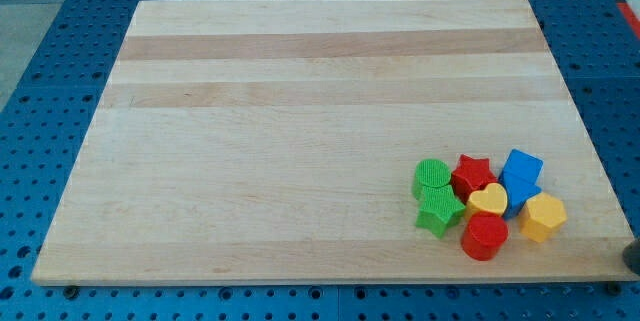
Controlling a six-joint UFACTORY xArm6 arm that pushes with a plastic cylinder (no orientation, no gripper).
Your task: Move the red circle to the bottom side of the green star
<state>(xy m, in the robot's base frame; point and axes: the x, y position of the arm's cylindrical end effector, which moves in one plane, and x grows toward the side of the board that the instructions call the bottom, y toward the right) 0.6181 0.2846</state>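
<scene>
The red circle lies near the board's bottom right, at the lower edge of a tight cluster of blocks. The green star lies to its left and slightly higher, close beside it; whether they touch I cannot tell. Only a dark rounded piece shows at the view's right edge, by the board's lower right corner, and this seems to be my tip. It is well to the right of the red circle and touches no block.
The cluster also holds a green circle above the green star, a red star, a yellow heart, a blue block and a yellow hexagon. The wooden board sits on a blue pegboard table.
</scene>
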